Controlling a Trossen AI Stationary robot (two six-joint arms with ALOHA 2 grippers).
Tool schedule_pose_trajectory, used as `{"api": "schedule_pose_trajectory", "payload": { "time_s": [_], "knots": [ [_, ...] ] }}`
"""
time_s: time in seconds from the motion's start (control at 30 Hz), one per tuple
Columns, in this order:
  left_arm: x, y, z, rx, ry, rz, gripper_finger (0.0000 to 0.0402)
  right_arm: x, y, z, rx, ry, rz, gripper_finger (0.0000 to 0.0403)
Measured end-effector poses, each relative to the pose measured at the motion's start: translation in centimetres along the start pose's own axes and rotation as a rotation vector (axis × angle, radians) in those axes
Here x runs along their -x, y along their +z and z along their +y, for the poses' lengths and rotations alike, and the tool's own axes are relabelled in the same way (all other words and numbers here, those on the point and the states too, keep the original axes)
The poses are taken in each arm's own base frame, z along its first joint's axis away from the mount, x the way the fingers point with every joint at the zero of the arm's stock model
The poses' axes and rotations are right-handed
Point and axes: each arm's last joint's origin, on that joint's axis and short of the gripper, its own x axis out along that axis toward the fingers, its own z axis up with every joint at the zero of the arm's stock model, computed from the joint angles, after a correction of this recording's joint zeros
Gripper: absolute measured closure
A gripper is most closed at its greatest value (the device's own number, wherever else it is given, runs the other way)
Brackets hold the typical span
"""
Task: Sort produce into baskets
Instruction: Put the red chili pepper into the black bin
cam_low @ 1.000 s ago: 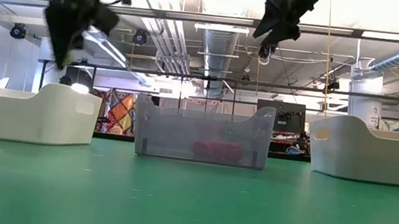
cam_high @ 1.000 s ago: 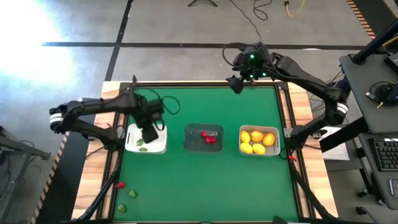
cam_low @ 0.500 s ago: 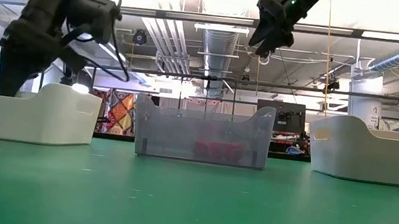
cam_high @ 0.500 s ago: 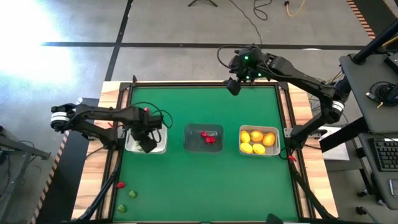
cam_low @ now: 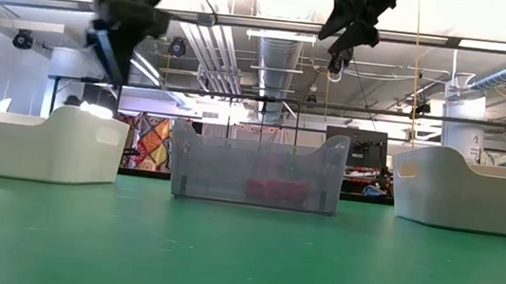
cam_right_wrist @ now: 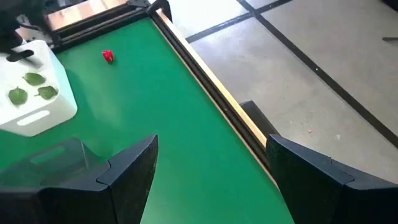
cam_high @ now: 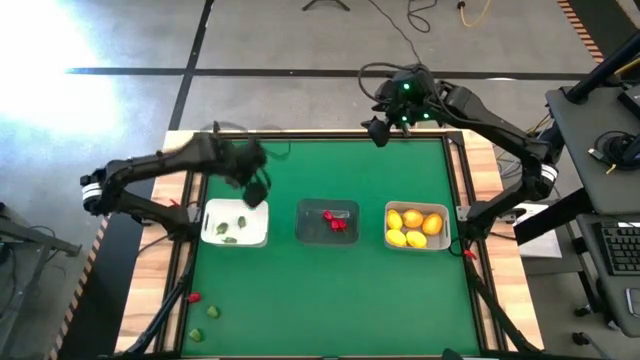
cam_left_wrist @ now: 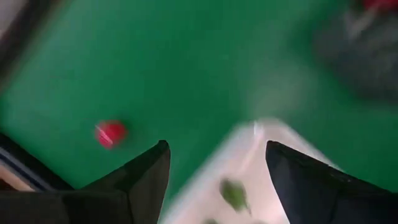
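Note:
My left gripper [cam_high: 256, 192] [cam_left_wrist: 214, 146] hangs open and empty above the far edge of the white basket [cam_high: 252, 236], pointing steeply down. Three small green bits [cam_high: 232, 230] lie in that basket. The dark transparent basket [cam_high: 310, 232] at the middle holds red bits [cam_high: 334, 221]. The pale basket [cam_high: 443, 240] to the right holds several yellow and orange lemons [cam_high: 414, 226]. My right gripper [cam_high: 378, 137] [cam_right_wrist: 211, 140] waits open and high over the table's far edge. A loose red piece [cam_high: 195, 297] and two green pieces [cam_high: 213, 312] rest near the table's front left corner.
The three baskets stand in a row across the middle of the green mat [cam_high: 330, 300]. A raised wooden frame [cam_high: 180, 150] borders the mat. Cables [cam_high: 275, 165] trail from my left arm. The mat's near half lies bare apart from the loose pieces at front left.
My left gripper dipped down into the white basket, then rose again and went toward the table's far edge, opening and turning at the wrist. One more green bit now lies in the white basket. My right gripper stays at the far edge.

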Motion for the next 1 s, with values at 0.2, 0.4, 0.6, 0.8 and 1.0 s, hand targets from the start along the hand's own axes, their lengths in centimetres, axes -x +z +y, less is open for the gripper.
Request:
{"api": "schedule_pose_trajectory", "payload": {
  "time_s": [0.2,0.4,0.6,0.8,1.0],
  "knots": [
    [-1.4,3.0,6.4,0.264,0.099,0.033,0.0156,0.3,-0.3,0.3,-0.029,0.007,0.043,0.011],
    [-6.8,2.5,10.0,0.226,0.137,0.246,0.0157,0.5,-1.2,1.0,-0.051,0.022,0.139,0.011],
    [-11.6,2.5,10.6,0.026,0.182,0.429,0.0157,0.5,-1.4,1.3,-0.084,0.019,0.16,0.011],
    [-14.7,2.7,10.6,-0.166,0.125,0.519,0.0157,0.5,-1.4,1.3,-0.104,0.017,0.16,0.011],
    [-16.0,2.4,10.8,-0.3,0.149,0.562,0.0162,0.5,-1.4,1.3,-0.122,0.014,0.16,0.011]
  ]
}}
